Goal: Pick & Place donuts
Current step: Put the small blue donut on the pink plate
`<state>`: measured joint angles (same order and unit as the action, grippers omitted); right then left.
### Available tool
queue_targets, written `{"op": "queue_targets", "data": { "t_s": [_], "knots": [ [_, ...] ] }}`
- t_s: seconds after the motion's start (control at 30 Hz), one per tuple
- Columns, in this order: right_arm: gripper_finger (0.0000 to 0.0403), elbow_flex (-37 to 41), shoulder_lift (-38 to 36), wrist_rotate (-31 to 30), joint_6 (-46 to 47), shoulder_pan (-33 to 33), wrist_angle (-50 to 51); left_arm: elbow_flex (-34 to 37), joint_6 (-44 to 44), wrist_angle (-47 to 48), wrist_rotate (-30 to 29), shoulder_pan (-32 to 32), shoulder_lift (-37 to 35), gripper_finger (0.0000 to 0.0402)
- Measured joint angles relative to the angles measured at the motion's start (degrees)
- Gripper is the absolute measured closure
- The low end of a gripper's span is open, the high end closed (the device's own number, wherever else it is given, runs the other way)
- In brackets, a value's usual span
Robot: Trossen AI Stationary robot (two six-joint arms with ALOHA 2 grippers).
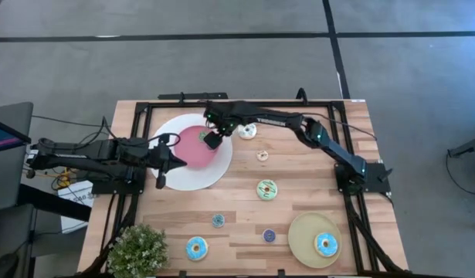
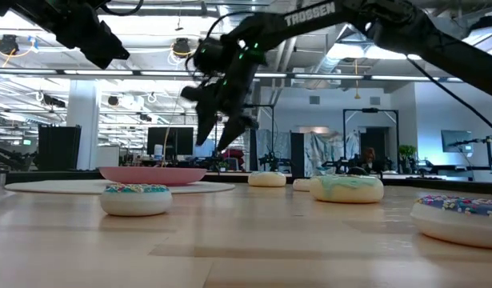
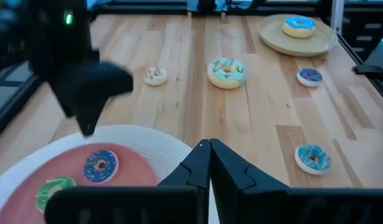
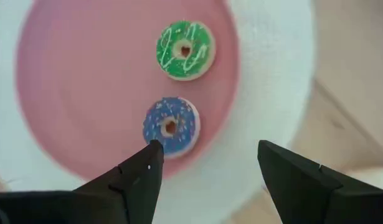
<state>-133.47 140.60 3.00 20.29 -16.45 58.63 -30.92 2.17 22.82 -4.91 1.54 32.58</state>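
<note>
The left gripper (image 1: 161, 182), pressed together, waits at the white plate's (image 1: 175, 179) left edge. On its pink centre lie tiny green (image 4: 185, 50) and blue donuts (image 4: 171, 125); the right gripper (image 4: 207, 162) hangs spread above, seemingly empty.

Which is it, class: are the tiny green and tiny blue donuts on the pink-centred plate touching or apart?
Apart. The right wrist view shows bare pink plate between the green donut and blue donut.

tiny green donut (image 4: 185, 50) and tiny blue donut (image 4: 171, 126) lie flat, close together, on the pink-centred plate (image 4: 66, 93)
</note>
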Motion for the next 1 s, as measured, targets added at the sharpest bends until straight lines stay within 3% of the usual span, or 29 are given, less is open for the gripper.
{"op": "queue_targets", "data": {
  "t_s": [0.33,0.53,0.63,0.77,1.0],
  "knots": [
    [0.0169,-0.04,-11.11,-4.45,-8.20,2.11,14.64,-0.04,0.55,-10.59,-3.32,0.04,0.53,0.0401],
    [0.0189,2.92,-16.14,-4.40,-11.81,6.78,14.70,-0.13,0.61,-16.56,-4.21,2.51,5.30,0.0401],
    [0.0196,12.72,-21.40,-4.35,-11.77,9.14,9.75,-0.13,1.51,-18.26,-6.70,4.41,8.79,0.0401],
    [0.0202,31.78,-31.91,-4.25,-9.19,12.09,0.08,-2.41,4.43,-18.45,-10.55,7.15,14.31,0.0401],
    [0.0207,65.71,-54.05,-4.27,3.18,15.93,-16.82,-14.88,3.90,-10.30,-15.33,11.74,26.80,0.0401]
  ]
}}
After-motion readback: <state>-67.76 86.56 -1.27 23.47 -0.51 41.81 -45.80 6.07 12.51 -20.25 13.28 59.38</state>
